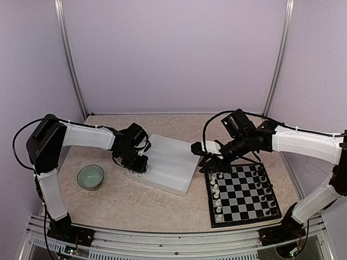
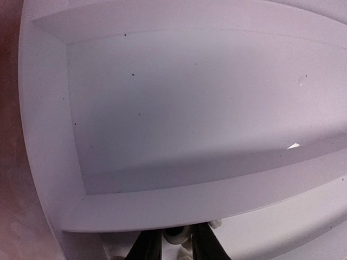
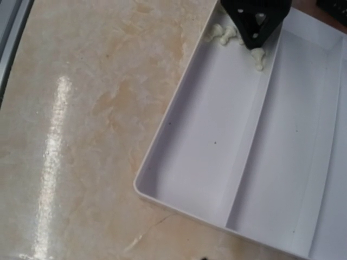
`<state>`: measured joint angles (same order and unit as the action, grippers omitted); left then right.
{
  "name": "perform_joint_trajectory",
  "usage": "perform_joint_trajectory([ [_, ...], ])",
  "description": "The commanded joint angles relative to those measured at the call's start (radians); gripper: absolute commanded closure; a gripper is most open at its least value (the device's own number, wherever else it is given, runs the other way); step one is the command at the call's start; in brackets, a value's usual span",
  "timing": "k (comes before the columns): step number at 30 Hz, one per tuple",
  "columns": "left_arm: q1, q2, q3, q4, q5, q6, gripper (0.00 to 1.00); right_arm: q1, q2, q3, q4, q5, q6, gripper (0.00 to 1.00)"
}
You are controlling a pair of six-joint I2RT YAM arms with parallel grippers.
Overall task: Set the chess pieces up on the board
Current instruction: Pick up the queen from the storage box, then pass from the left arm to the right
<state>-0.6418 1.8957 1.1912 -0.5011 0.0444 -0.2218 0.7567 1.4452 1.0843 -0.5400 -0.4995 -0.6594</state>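
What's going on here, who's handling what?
Two arms are setting up a chess set. The board already has white pieces lined along its left edge and black pieces along its right. The left gripper is down in the left corner of the white tray, fingertips among a few cream pieces; whether it has gripped one is unclear. The right gripper hovers between tray and board; I can't tell if it holds anything.

Tray [image 3: 217, 141]: white plastic, smooth, matt. Table [image 3: 81, 135]: beige stone-look top, polished, glossy with glare streak. Bowl [image 1: 90, 177]: pale green, glazed sheen. Board [image 1: 244, 195]: smooth, low gloss
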Motion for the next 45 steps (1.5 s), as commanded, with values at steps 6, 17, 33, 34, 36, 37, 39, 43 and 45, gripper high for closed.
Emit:
perform_joint_trajectory([
  [6, 0.006, -0.046, -0.03, 0.012, 0.021, 0.01, 0.86, -0.001, 0.051, 0.054, -0.016, -0.059, 0.027, 0.79],
  [17, 0.013, -0.175, -0.071, 0.065, 0.056, -0.078, 0.88, -0.001, 0.139, 0.14, 0.01, -0.095, 0.097, 0.81],
  [33, 0.007, -0.473, -0.332, 0.763, 0.107, -0.779, 0.87, 0.085, 0.323, 0.389, 0.264, 0.187, 0.353, 0.77],
  [34, 0.007, -0.469, -0.333, 0.781, 0.113, -0.793, 0.87, 0.091, 0.34, 0.405, 0.269, 0.182, 0.354, 0.76],
  [36, 0.005, -0.458, -0.328, 0.813, 0.141, -0.818, 0.88, 0.104, 0.368, 0.447, 0.277, 0.175, 0.368, 0.74],
  [37, 0.005, -0.446, -0.326, 0.823, 0.156, -0.829, 0.87, 0.11, 0.382, 0.466, 0.277, 0.171, 0.371, 0.73],
  [39, 0.0, -0.434, -0.326, 0.845, 0.171, -0.847, 0.87, 0.124, 0.407, 0.501, 0.273, 0.177, 0.376, 0.73],
  [43, -0.014, -0.425, -0.32, 0.858, 0.181, -0.853, 0.87, 0.14, 0.45, 0.556, 0.269, 0.203, 0.404, 0.7],
  [45, -0.016, -0.422, -0.322, 0.862, 0.187, -0.86, 0.87, 0.146, 0.467, 0.576, 0.266, 0.207, 0.416, 0.7],
])
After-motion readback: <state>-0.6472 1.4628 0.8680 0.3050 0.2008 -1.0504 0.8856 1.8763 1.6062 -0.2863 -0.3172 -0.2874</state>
